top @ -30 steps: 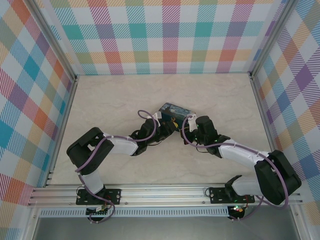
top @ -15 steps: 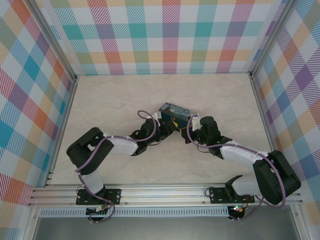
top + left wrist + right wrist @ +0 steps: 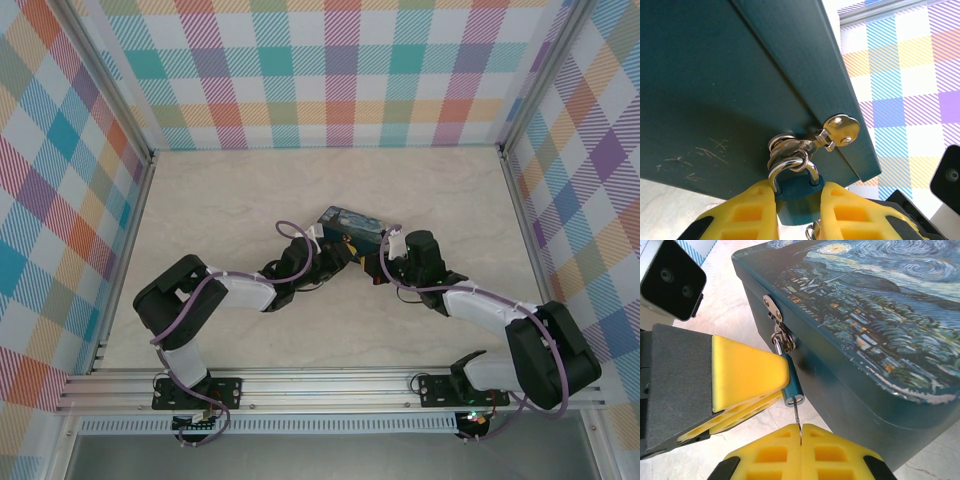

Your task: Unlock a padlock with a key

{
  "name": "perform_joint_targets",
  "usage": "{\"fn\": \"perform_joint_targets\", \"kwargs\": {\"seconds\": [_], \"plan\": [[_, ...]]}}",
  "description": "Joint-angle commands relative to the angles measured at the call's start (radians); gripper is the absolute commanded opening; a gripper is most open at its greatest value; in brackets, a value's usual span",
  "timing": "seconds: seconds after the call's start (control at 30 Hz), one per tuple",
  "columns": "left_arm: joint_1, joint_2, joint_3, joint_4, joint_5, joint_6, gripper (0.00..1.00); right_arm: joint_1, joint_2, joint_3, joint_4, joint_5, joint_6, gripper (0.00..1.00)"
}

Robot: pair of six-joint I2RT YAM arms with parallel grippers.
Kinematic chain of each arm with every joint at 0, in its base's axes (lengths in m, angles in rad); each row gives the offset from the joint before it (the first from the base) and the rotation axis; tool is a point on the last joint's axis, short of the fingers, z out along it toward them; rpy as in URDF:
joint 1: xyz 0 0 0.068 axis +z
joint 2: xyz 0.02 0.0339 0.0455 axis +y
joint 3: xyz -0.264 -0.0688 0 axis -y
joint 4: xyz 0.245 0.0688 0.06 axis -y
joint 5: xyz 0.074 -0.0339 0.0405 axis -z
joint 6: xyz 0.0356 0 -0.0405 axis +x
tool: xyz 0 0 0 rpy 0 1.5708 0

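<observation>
Your left hand (image 3: 800, 194) is closed on the small blue-green metal padlock (image 3: 791, 385) with a thin silver loop. One yellow finger (image 3: 747, 212) presses on each side of the lock's body, and the loop pokes out past the fingertips. Both ends of the loop sit down in the body. The loop goes through the silver latch (image 3: 772, 307) on the front of the big dark blue-green box (image 3: 880, 340) with a swirly night sky painted on its lid. So the padlock hangs on the box, right at the tips of your left hand.

Your right hand (image 3: 801, 431) is squeezed shut on the tiny thin silver-grey key (image 3: 796, 415). The slim shaft sticks out from between its two yellow fingers. It points straight away from the right hand, and its tip meets the silver bottom end of the padlock, just past the fingertips. You cannot tell how far in the key goes.

Your two hands are nearly tip to tip, with the padlock between them. The box sits on the pale stone-look counter (image 3: 220, 210), just beyond both hands.
</observation>
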Motion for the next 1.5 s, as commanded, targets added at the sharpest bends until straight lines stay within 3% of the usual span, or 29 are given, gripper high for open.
{"fn": "perform_joint_targets", "kwargs": {"seconds": [0.0, 0.53, 0.93, 1.2, 1.47], "plan": [[-0.035, -0.016, 0.014, 0.041, 0.046, -0.030, 0.12, 0.001, 0.009, 0.002, 0.118, -0.031, 0.004, 0.04], [-0.036, -0.014, 0.038, 0.049, 0.068, -0.104, 0.11, 0.003, 0.067, -0.056, 0.347, -0.022, -0.004, 0.04], [-0.037, -0.006, 0.049, 0.047, 0.083, -0.105, 0.10, 0.011, 0.107, -0.057, 0.384, -0.005, -0.002, 0.05], [-0.037, 0.010, 0.040, 0.048, 0.078, -0.100, 0.10, 0.012, 0.122, -0.001, 0.350, -0.051, 0.055, 0.04], [-0.037, 0.045, 0.029, 0.060, 0.061, -0.100, 0.11, 0.045, 0.097, -0.018, 0.149, -0.002, 0.174, 0.03]]}}
